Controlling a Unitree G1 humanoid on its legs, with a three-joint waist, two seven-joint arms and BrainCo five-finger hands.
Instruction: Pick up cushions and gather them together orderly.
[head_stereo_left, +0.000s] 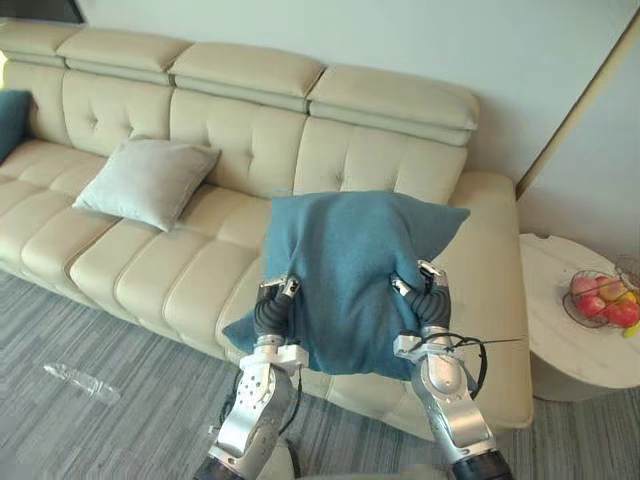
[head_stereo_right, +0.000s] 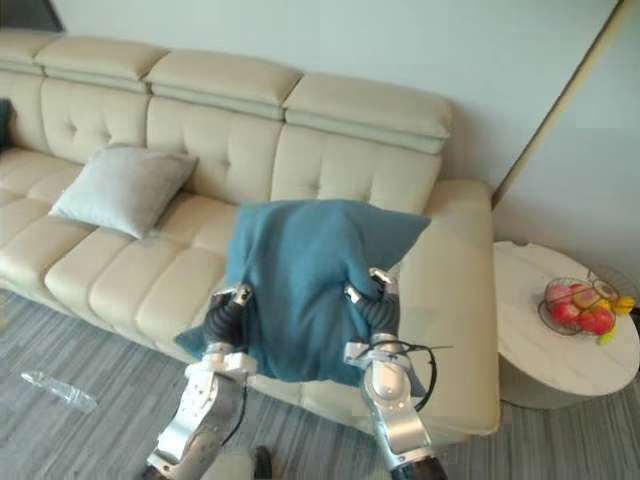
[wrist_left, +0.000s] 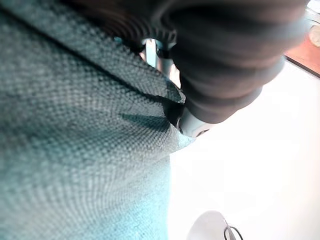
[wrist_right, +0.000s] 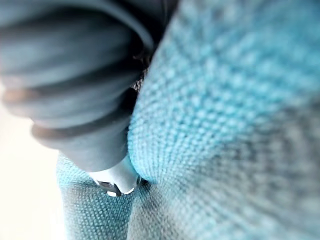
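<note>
Cushions are not together yet. We hold the blue cushion (head_stereo_left: 350, 265) up in the air between our left hand (head_stereo_left: 274, 308) and our right hand (head_stereo_left: 430, 300), in front of the right end of the sofa (head_stereo_left: 150, 270). One hand presses on each side of it. Both hands are in view, and their fingers are closed on the cloth.

The grey cushion (head_stereo_left: 148, 182) leans on the sofa seat, well apart to the left. A bit of another blue cushion (head_stereo_left: 10, 120) peeks in at the far left. So we think the job has only begun. One cushion is lifted, and all three need to go side by side in a neat row.

The blue cushion is soft and square, with rough knitted cloth. It sags and folds where we squeeze it. The grey one looks smooth and puffy, with pointy corners. The sofa is cream and shiny like leather, with buttons and fat padded strips. Beside it stands a round white table (head_stereo_left: 560, 350) with a wire bowl (head_stereo_left: 600, 298) of fruit.
</note>
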